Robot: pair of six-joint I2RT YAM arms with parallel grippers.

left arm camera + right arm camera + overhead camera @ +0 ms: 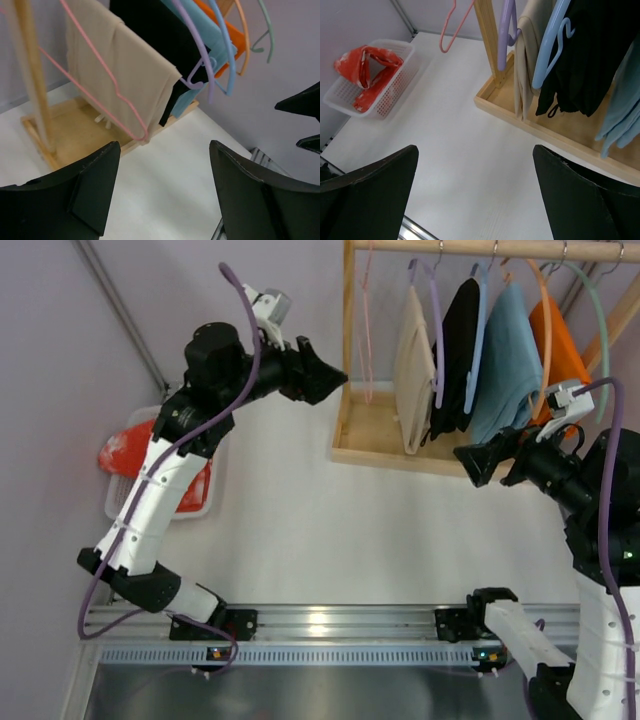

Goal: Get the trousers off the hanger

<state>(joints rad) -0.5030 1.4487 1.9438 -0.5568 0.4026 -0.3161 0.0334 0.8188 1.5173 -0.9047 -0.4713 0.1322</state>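
The trousers [413,365] are hung folded over the purple hanger [438,340] near the left end of the wooden rack [348,350]. They are flanked by an empty pink hanger [367,330] on the side of the left post and a black garment [458,340] on the other. The rack is set at the far edge of the table [300,530].

Several things could go wrong from here. The pink hanger could be snagged or knocked off the rail, since it hangs between the left gripper [330,378] and the cloth. The black garment could be pinched along with the trousers, because the two are pressed close together. If the cloth is pulled while the purple hanger is not steadied, the hanger is likely to be dragged along the rail or lifted off with it. A hard sideways pull could also shift the light rack on the table.

The left arm is raised and stretched toward the rack's left post, with its gripper pointed at the trousers from outside the post. Its jaws are held wide and nothing is caught between them. The right arm is bent up at the near right corner of the rack. The right gripper [472,462] is aimed left along the near edge of the rack's base, jaws spread fully and empty.
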